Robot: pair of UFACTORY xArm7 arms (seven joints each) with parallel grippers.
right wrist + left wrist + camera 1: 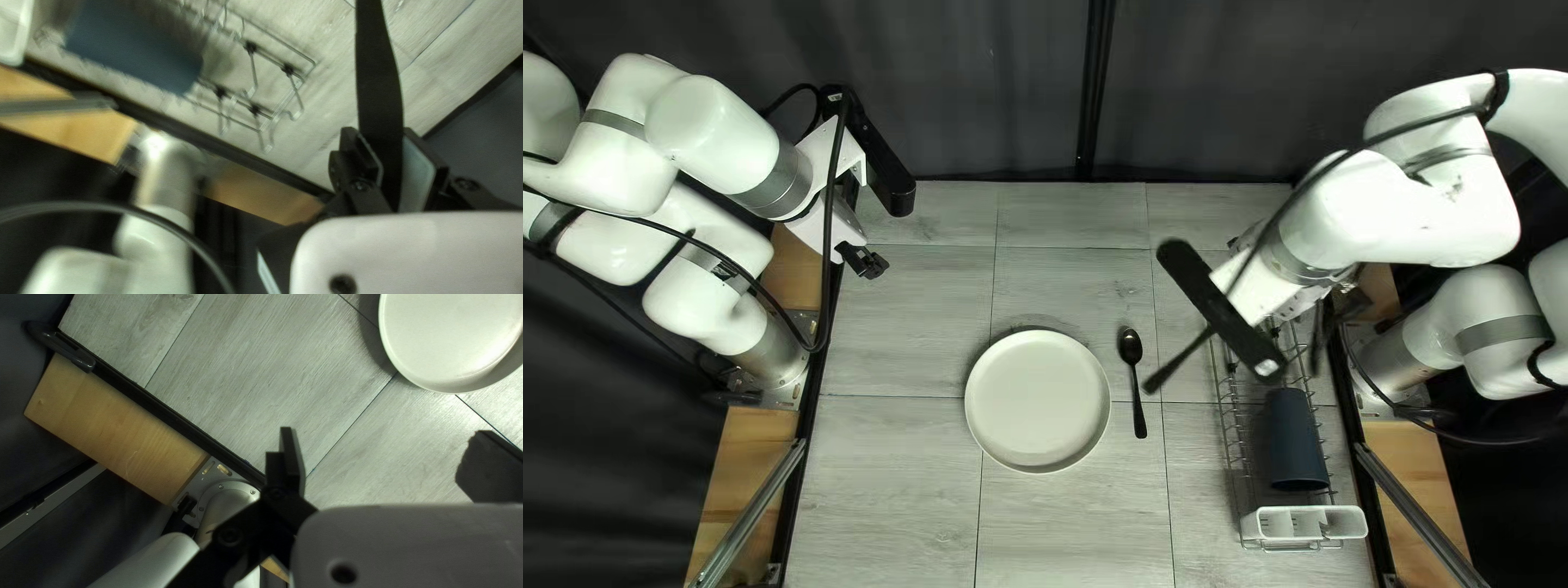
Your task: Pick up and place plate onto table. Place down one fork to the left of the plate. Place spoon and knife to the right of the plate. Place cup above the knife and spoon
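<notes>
Right claw (378, 147) clenched on black utensil (378, 61), prob the knife, aslant over desk (915, 457) btwn spoon (1134, 384) & dish rack (1233, 425); plate (1037, 400) mid-desk. Risk: its free end clips spoon, knocking it askew. Left claw (384, 449) released

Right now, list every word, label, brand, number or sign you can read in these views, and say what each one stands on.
None can be read.
The plate, spoon, dark cup, wire rack, white cutlery holder and the black utensil in the right gripper show no print in any view.
</notes>
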